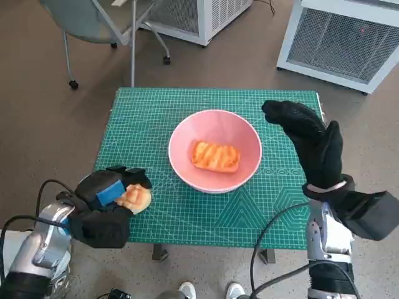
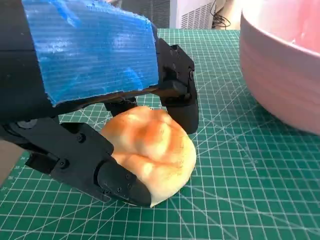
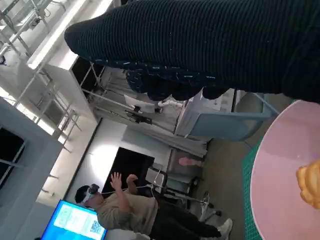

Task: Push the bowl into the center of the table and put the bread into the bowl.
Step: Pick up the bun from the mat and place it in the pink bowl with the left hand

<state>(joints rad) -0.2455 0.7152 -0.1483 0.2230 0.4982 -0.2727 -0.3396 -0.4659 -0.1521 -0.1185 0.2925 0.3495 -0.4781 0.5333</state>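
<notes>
A pink bowl (image 1: 215, 149) stands near the middle of the green mat (image 1: 156, 118), with a flat toasted piece of bread (image 1: 216, 156) inside it. A round bread roll (image 1: 136, 199) lies on the mat at the front left. My left hand (image 1: 106, 202) is closed around the roll (image 2: 152, 150), its black fingers (image 2: 117, 182) on either side of it, and the roll still touches the mat. My right hand (image 1: 308, 140) is raised beside the bowl's right rim, fingers extended, holding nothing. The bowl (image 3: 280, 185) and the bread in it (image 3: 310, 182) show in the right wrist view.
White cabinets (image 1: 346, 37) stand beyond the table, and a chair (image 1: 100, 25) on castors at the far left. A person (image 3: 145, 210) stands in the background of the right wrist view. The bowl's wall (image 2: 280, 65) is close to the left hand.
</notes>
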